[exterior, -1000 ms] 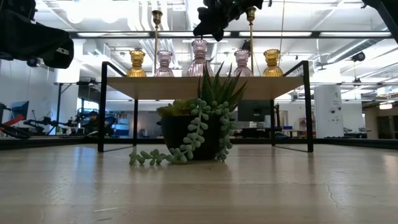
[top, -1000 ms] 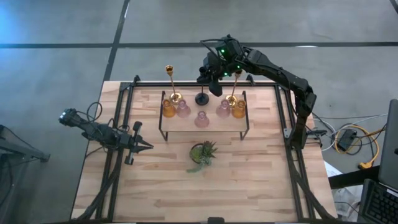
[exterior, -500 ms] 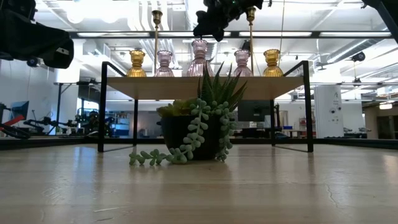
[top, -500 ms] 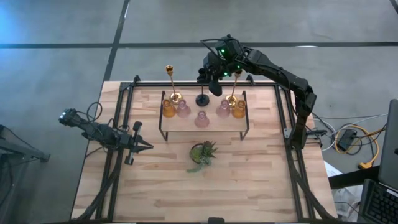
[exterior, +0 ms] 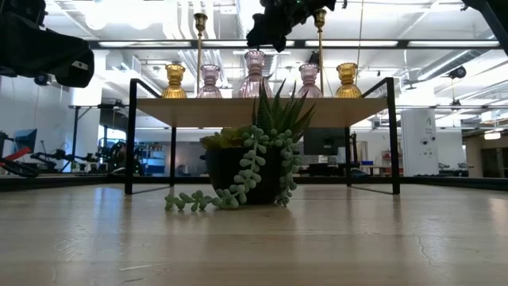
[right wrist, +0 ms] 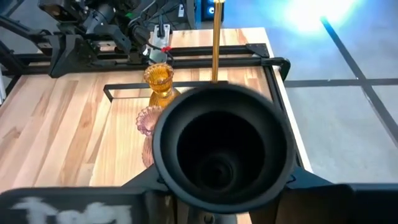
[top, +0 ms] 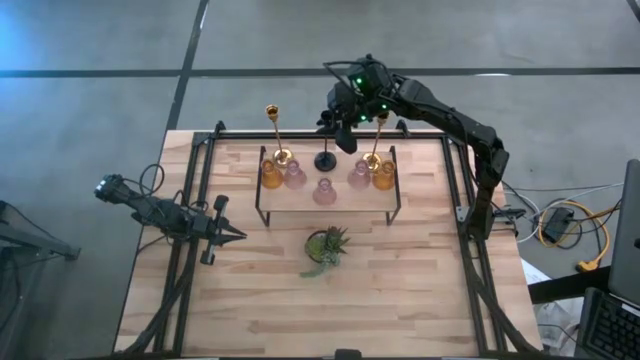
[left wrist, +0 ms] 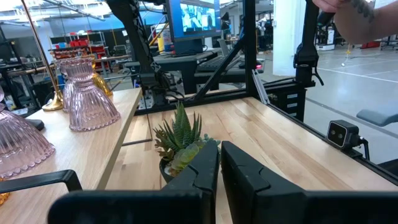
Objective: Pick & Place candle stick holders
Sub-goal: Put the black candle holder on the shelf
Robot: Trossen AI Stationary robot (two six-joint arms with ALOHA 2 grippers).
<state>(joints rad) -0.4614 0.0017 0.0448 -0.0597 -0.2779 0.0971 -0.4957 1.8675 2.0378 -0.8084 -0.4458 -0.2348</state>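
Note:
A black candle stick holder stands by its round base (top: 325, 159) at the back of a low wooden shelf (top: 345, 199). Its cup (right wrist: 222, 146) fills the right wrist view. My right gripper (top: 343, 128) hovers at its top end, and the cup hides the place where they meet. Two gold candle stick holders (top: 275, 133) (top: 377, 140) stand either side of it, with squat amber (top: 270, 176) (top: 384, 177) and pink (top: 323, 191) glass holders in front. My left gripper (top: 236, 237) is shut and waits level at the table's left, touching nothing.
A small spiky green plant (top: 326, 246) in a dark pot stands on the table in front of the shelf. A black metal frame (top: 205, 150) runs around the table's edges. The near half of the wooden table (top: 330, 310) lies bare.

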